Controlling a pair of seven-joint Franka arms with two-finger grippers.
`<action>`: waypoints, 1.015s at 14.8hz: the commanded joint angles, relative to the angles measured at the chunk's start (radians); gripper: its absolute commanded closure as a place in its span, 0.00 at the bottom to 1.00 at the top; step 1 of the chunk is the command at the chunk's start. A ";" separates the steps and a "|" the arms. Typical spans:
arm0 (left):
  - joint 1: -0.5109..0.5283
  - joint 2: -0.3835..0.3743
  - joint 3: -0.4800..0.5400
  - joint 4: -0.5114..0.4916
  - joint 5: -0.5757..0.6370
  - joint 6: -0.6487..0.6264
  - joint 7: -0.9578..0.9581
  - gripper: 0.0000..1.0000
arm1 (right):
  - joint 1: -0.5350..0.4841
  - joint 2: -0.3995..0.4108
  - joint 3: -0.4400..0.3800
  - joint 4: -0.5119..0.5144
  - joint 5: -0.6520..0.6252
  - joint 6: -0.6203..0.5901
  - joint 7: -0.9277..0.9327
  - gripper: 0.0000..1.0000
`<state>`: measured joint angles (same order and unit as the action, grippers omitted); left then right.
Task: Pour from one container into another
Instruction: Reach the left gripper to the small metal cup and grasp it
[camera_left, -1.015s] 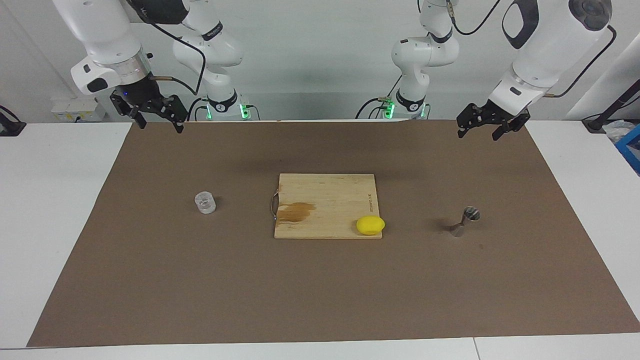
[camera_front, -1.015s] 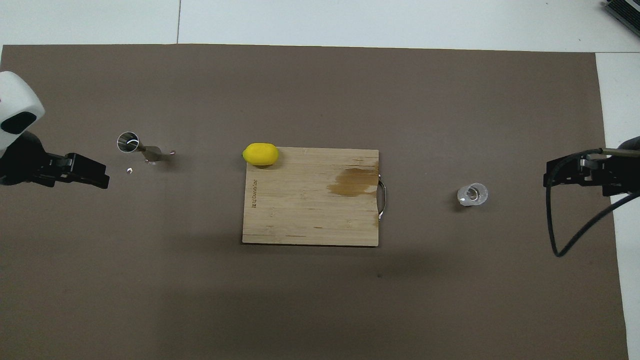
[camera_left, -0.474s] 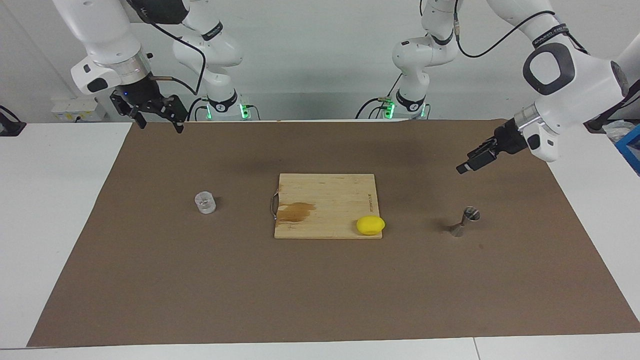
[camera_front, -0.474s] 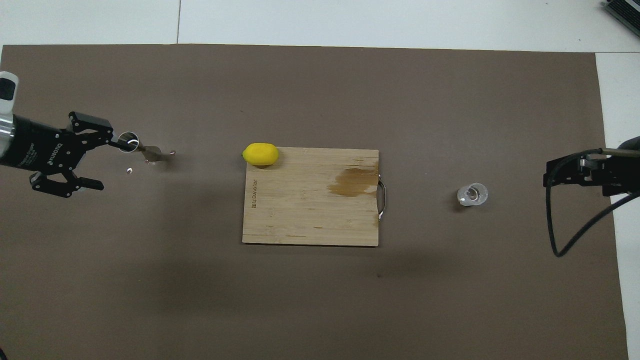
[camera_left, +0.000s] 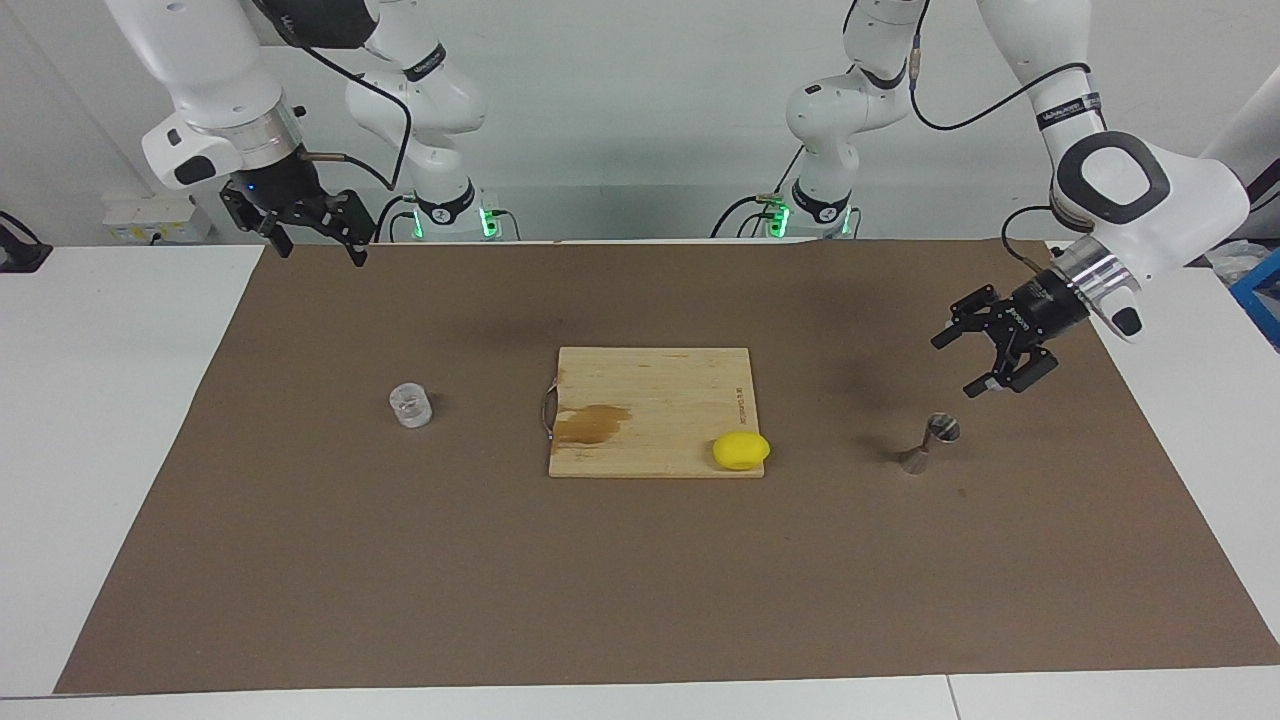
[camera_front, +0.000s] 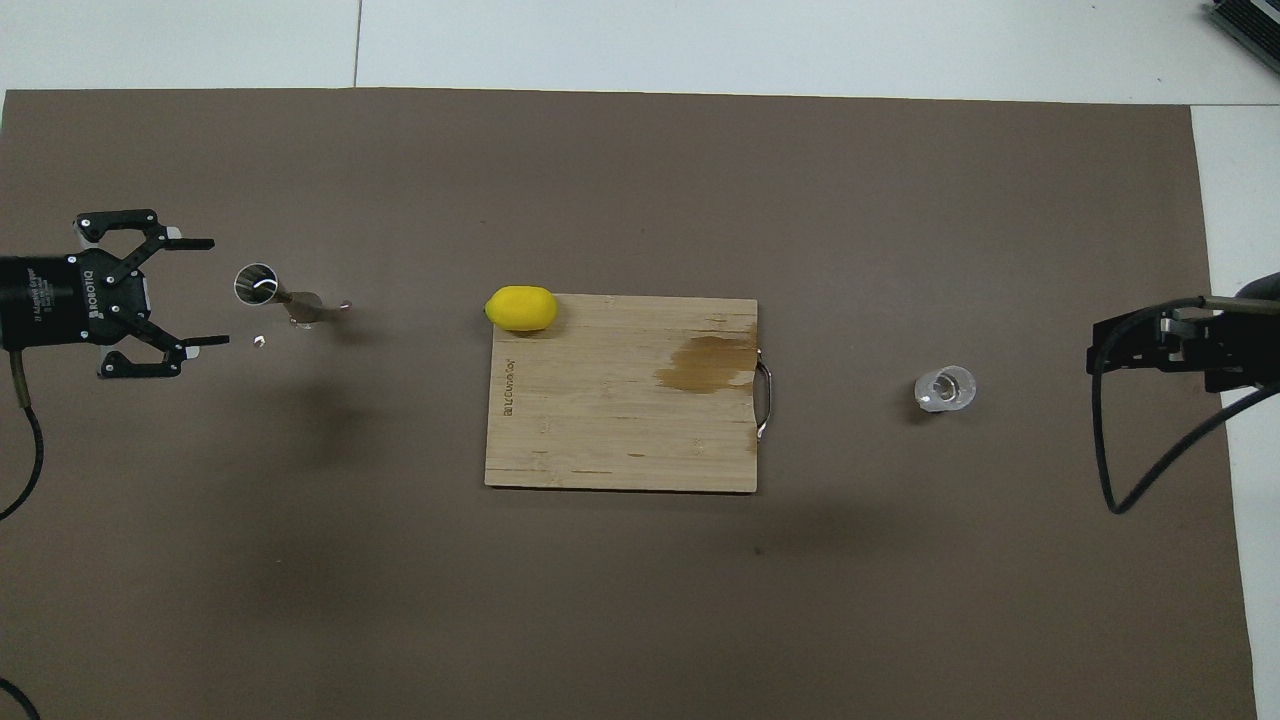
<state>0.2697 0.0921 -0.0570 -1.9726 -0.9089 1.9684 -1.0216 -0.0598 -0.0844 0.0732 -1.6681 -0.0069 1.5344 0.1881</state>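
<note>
The clear glass cup (camera_left: 410, 405) stands on the brown mat toward the right arm's end of the table; it also shows in the overhead view (camera_front: 945, 388). The steel jigger (camera_left: 930, 442) stands upright on the mat toward the left arm's end, seen from above in the overhead view (camera_front: 262, 285). My left gripper (camera_left: 958, 365) is open and hangs over the mat just beside the jigger, well above its rim and apart from it. In the overhead view the left gripper (camera_front: 218, 292) points at the jigger. My right gripper (camera_left: 322, 252) is open, raised, and waits over the mat's edge nearest the robots.
A wooden cutting board (camera_left: 650, 400) with a dark stain and a metal handle lies mid-mat. A yellow lemon (camera_left: 741, 450) sits on its corner toward the jigger. The right arm's black cable (camera_front: 1150, 470) hangs near the cup's end. White table surrounds the mat.
My left arm has swung down and turned its gripper sideways, bringing it from high over the mat's edge to beside the jigger. The right arm has not moved.
</note>
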 joint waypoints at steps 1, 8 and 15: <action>0.042 0.015 -0.012 -0.080 -0.129 0.087 -0.066 0.00 | -0.012 -0.017 0.003 -0.013 0.021 -0.002 0.005 0.00; 0.049 0.089 -0.015 -0.130 -0.340 0.171 -0.101 0.00 | -0.012 -0.017 0.003 -0.013 0.021 -0.004 0.005 0.00; -0.003 0.094 -0.018 -0.166 -0.406 0.251 -0.092 0.00 | -0.012 -0.017 0.003 -0.013 0.021 -0.002 0.005 0.00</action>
<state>0.2954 0.1933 -0.0783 -2.1129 -1.2809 2.1746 -1.1087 -0.0598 -0.0844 0.0732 -1.6681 -0.0069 1.5344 0.1881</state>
